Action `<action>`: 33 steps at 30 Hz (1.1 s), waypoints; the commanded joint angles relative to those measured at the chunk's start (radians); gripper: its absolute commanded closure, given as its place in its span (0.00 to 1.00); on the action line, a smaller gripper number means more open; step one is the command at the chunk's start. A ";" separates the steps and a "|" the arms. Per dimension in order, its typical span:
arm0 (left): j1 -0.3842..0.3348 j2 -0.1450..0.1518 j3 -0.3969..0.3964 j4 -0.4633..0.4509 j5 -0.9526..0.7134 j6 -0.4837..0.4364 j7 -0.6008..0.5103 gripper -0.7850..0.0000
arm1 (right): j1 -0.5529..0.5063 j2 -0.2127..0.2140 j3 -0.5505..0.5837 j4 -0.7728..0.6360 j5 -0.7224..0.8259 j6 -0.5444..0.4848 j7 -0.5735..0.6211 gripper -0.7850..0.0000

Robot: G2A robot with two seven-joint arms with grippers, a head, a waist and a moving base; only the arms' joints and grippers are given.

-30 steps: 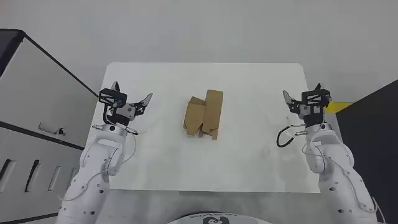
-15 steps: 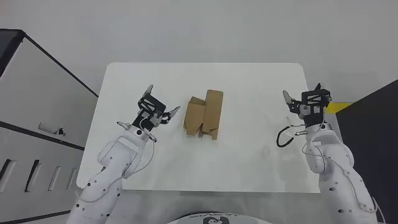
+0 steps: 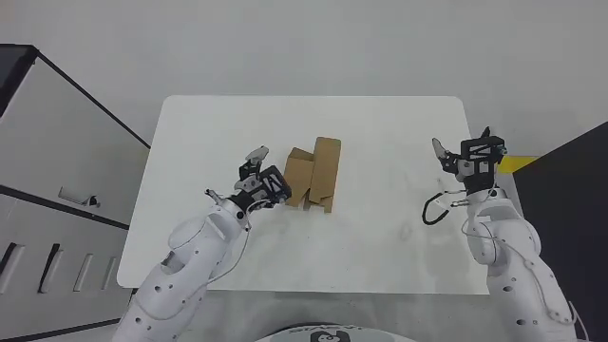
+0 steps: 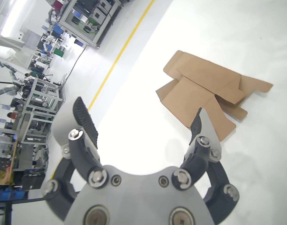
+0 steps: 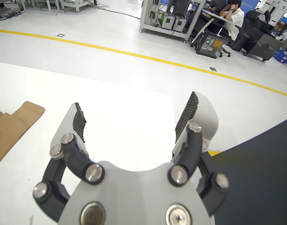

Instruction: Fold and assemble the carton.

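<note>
Swinging in from the table's 9 o'clock edge, the left pincer [image 3: 269, 171] has come right up to the carton [image 3: 312, 176]! Its fingers are spread wide with nothing between them, and one tip sits at the cardboard's 8 o'clock corner; whether it touches, I cannot tell. The carton lies flattened and unassembled, flaps loose, at the middle of the white table [image 3: 399, 133]. Over at 3 o'clock, the right pincer [image 3: 465, 144] hasn't budged: fingers spread too, well apart from the carton.
</note>
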 commanded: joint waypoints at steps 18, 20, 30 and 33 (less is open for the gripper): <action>-0.023 -0.010 0.128 0.031 0.174 -0.004 -0.053 0.00 | 0.000 0.000 0.000 0.000 0.000 0.000 0.000 0.00; -0.029 -0.011 0.134 0.029 0.178 -0.004 -0.058 0.00 | 0.000 0.000 0.000 0.000 0.000 0.000 0.000 0.00; -0.023 -0.010 0.150 0.059 0.215 0.027 -0.009 0.00 | 0.000 0.000 0.000 0.000 0.000 0.000 0.000 0.00; -0.020 -0.011 0.159 0.084 0.246 0.063 -0.007 0.00 | 0.000 0.000 0.000 0.000 0.000 0.000 0.000 0.00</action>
